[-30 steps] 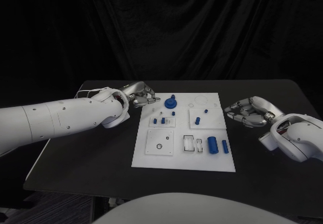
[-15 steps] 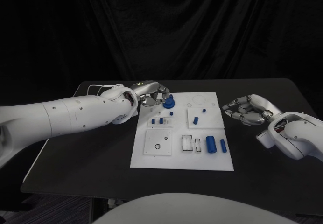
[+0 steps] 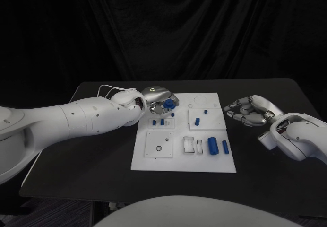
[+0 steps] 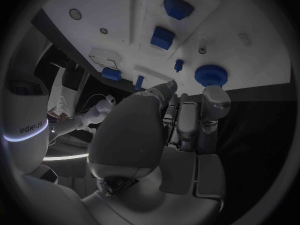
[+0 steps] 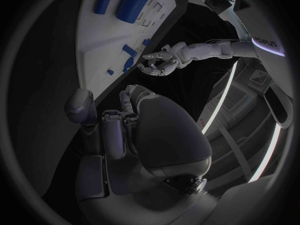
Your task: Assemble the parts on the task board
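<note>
The white task board (image 3: 170, 160) lies mid-table. A blue gear-like part (image 3: 168, 103) (image 4: 211, 75) stands near its far left corner. My left hand (image 3: 158, 100) hovers over it; a fingertip (image 4: 215, 97) lies right at the gear's edge, and the thumb is off to one side, with nothing between them. Small blue pegs (image 3: 160, 122) (image 3: 197, 121) stand in the board's middle plates. Two blue cylinders (image 3: 213, 145) (image 3: 225, 146) lie near its right edge. My right hand (image 3: 248, 111) (image 5: 115, 122) hangs over the bare table beside the board, fingers curled in on nothing.
A white plate with a round hole (image 3: 160, 143) and two rectangular slots (image 3: 190, 144) take up the board's near half. A ring outline (image 3: 202, 100) marks its far right corner. Black table (image 3: 81, 161) runs wide on both sides.
My left hand has moved right from the board's left edge to over the blue gear. The right hand has stayed put, and the whole picture has shifted a little.
</note>
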Robot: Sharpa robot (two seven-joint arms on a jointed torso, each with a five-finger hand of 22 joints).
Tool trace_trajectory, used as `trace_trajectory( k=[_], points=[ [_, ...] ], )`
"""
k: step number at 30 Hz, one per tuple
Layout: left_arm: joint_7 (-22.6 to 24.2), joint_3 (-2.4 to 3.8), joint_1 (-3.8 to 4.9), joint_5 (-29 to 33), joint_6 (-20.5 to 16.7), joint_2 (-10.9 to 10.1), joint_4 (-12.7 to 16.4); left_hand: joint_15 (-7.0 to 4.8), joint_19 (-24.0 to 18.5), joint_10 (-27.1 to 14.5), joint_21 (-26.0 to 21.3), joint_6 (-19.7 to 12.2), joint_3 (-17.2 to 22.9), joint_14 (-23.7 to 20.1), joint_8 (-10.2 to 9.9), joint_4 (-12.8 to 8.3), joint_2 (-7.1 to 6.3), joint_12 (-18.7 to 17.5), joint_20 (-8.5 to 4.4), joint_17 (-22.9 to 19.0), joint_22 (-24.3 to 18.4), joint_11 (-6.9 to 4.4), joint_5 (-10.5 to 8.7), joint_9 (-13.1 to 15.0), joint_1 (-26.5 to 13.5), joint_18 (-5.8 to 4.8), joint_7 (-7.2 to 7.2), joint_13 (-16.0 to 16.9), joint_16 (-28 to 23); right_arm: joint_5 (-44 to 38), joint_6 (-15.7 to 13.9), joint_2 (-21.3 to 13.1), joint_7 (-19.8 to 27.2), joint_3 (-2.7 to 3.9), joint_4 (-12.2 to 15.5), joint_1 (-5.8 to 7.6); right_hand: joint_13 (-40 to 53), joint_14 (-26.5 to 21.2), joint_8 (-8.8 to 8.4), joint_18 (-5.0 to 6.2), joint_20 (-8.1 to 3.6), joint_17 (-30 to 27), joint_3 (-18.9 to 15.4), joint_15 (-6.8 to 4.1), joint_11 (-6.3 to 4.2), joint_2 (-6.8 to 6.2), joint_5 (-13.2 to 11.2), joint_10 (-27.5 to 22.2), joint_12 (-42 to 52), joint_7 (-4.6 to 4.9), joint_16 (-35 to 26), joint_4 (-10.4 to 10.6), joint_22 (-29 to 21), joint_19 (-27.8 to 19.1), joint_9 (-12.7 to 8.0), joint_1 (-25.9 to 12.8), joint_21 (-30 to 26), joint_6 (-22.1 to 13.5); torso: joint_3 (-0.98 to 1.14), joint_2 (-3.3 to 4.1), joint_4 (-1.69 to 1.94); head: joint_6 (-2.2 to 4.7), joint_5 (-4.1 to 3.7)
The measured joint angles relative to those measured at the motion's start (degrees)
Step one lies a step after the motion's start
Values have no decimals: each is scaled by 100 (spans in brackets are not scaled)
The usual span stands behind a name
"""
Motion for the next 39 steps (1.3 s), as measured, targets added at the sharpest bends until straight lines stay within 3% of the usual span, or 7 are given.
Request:
trace_trajectory(
  k=[5, 9, 12, 17, 39],
  points=[
    [1, -2, -2, -198, 134, 64, -44, 0, 1, 86, -135, -52, -95, 0, 0, 30, -16, -90, -1, -78, 0, -83, -73, -364, -44, 0, -85, -222, 0, 3, 3, 1, -2, 0, 3, 0, 0, 0, 0, 0, 0, 0, 0, 0, 0, 0, 0, 0, 0, 0, 0, 0, 0, 0, 0, 0, 0, 0, -9, 13, -16, 0, 22],
    [-12, -1, -16, -321, 227, 134, -130, -13, 0, 89, -211, -61, -144, -13, 0, 47, -55, -129, -2, -159, -1, -86, -74, -516, -82, 1, -135, -310, -38, 4, 6, -1, -4, 1, 4, 0, 0, 0, 0, 0, 0, 0, 0, 0, 0, 0, -1, 0, 0, 0, 0, 0, 0, 0, 0, 0, 0, 0, -14, 25, -31, 0, 30],
    [-29, -1, -34, -378, 264, 207, -219, 20, 0, 118, -354, -19, -274, -107, 0, 60, -54, -178, -2, -307, -1, -30, -97, -683, -126, 1, -364, -408, -124, 5, 9, -2, -5, 1, 4, -1, 0, 0, 0, 0, 0, 0, 0, 0, 0, 0, -1, 0, 0, 0, 0, 0, 0, 0, 0, 0, 0, 0, -14, 29, -32, 0, 31],
    [-71, -1, -52, -452, 292, 299, -327, 20, 0, 151, -356, 84, -323, -107, 0, 67, -31, -178, -2, -330, -1, -6, -97, -795, -150, 2, -485, -464, -124, 6, 16, 9, -6, 1, 1, -4, 0, 0, 0, 0, 0, 0, 0, 0, 0, 0, -1, 0, 0, 0, 0, 0, -1, 0, 0, 0, 0, 0, -14, 32, -34, 0, 31],
    [-253, 0, -121, -528, 466, 366, -519, 20, -22, 476, -496, 442, -396, -146, 47, 59, 22, 13, 18, -413, -2, -5, -43, -986, -156, 2, -390, -418, -144, 11, 43, 1, -17, 0, -2, -6, 0, 0, 0, 0, 0, 0, 0, 0, 0, 0, -1, 0, 0, 0, 0, 0, -1, 0, 1, 0, 0, 0, -21, 30, -38, -1, 15]
  ],
)
